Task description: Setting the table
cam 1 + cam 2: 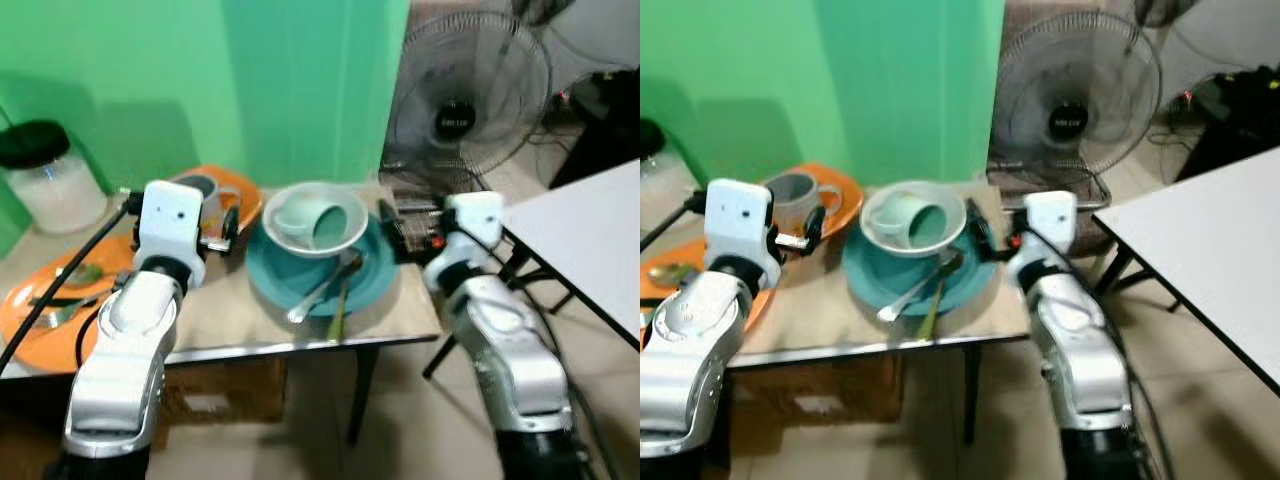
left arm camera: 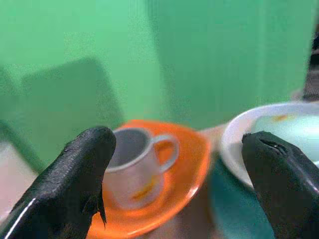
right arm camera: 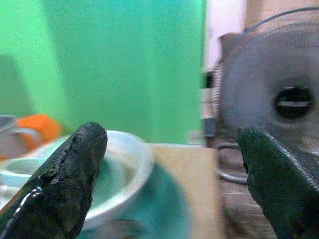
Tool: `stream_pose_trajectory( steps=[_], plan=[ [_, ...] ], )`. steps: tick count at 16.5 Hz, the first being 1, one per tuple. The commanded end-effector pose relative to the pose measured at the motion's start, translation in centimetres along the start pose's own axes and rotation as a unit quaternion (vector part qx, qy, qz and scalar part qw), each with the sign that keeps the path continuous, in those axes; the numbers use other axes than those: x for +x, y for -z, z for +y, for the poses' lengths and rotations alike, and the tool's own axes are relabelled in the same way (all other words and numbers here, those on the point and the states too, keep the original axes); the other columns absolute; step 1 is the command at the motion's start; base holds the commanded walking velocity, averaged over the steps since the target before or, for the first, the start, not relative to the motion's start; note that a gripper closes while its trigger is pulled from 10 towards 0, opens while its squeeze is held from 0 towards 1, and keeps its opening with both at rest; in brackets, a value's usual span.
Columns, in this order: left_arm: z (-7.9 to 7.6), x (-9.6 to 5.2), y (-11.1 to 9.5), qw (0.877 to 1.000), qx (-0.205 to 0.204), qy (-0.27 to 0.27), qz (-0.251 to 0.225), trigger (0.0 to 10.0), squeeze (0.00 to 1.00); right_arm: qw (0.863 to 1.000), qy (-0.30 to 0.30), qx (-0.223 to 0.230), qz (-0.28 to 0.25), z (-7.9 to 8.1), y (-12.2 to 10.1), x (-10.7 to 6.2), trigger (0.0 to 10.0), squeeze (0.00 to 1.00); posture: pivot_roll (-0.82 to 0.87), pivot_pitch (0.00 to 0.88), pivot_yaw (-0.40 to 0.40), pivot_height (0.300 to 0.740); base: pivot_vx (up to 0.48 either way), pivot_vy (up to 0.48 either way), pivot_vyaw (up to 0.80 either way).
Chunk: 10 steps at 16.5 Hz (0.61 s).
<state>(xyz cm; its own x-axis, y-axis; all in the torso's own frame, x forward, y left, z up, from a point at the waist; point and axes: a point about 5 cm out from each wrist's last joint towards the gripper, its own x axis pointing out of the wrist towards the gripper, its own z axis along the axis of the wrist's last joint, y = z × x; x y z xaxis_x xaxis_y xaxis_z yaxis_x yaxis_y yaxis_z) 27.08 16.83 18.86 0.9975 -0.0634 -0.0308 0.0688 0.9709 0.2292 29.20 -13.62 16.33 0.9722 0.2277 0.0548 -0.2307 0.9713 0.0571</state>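
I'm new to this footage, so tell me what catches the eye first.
A white bowl with a pale green cup lying on its side in it sits on a teal plate at the right end of the table, cutlery resting on the plate's front. The left end effector, open, points at a grey mug on an orange plate; a fan stands behind.

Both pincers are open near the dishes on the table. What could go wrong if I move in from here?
1. The light green cup lies on its side in the white bowl; nudging the bowl may roll it out.
2. The spoon rests loose on the teal plate and could slide off.
3. The left pincer is close to the grey mug on the orange plate; a wide approach may tip it.
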Motion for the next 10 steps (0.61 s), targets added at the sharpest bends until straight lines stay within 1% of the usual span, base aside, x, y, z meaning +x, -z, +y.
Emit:
stream_pose_trajectory(
  steps=[1,3,5,7,8,9,10],
  plan=[
    [-0.5,0.1,-0.4,1.000,0.006,0.015,-0.007,10.0,0.00,1.000,0.020,-0.001,-0.007,-1.0,-0.2,-0.1,10.0,0.00,-0.01,0.000,0.006,0.740,0.270,0.000,0.00],
    [-0.8,0.3,-0.4,1.000,0.007,0.022,-0.008,10.0,0.00,1.000,0.028,-0.006,-0.010,-1.5,-0.5,-0.2,10.0,0.00,-0.02,0.000,0.015,0.740,0.263,0.000,0.00],
    [-1.3,0.4,-0.5,0.998,0.019,0.051,-0.015,10.0,0.00,0.999,0.032,-0.015,-0.011,-1.9,-0.6,-0.3,10.0,0.00,-0.03,0.000,0.025,0.740,0.000,0.000,0.00],
    [-1.2,0.6,-0.4,0.997,0.040,0.072,-0.014,10.0,0.00,0.999,0.024,-0.023,-0.015,-2.6,-0.9,-0.6,10.0,0.00,-0.03,0.000,0.026,0.740,0.000,0.000,0.00],
    [-0.9,0.8,-0.4,0.995,0.037,0.086,-0.016,10.0,0.00,1.000,0.010,-0.020,-0.017,-2.9,-1.2,-0.7,10.0,0.00,-0.04,0.000,0.021,0.740,0.000,0.000,0.00],
    [0.0,1.4,-0.6,0.994,0.040,0.102,-0.017,10.0,0.00,0.999,-0.021,-0.021,-0.015,-3.2,-1.5,-0.9,10.0,0.00,-0.05,0.000,0.020,0.740,0.000,0.000,0.00],
    [1.0,2.0,-0.8,0.989,0.091,0.115,-0.028,10.0,0.00,0.998,-0.052,-0.039,-0.010,-3.6,-1.8,-1.0,10.0,0.00,-0.05,0.000,0.018,0.740,0.000,0.000,0.00]
  ],
)
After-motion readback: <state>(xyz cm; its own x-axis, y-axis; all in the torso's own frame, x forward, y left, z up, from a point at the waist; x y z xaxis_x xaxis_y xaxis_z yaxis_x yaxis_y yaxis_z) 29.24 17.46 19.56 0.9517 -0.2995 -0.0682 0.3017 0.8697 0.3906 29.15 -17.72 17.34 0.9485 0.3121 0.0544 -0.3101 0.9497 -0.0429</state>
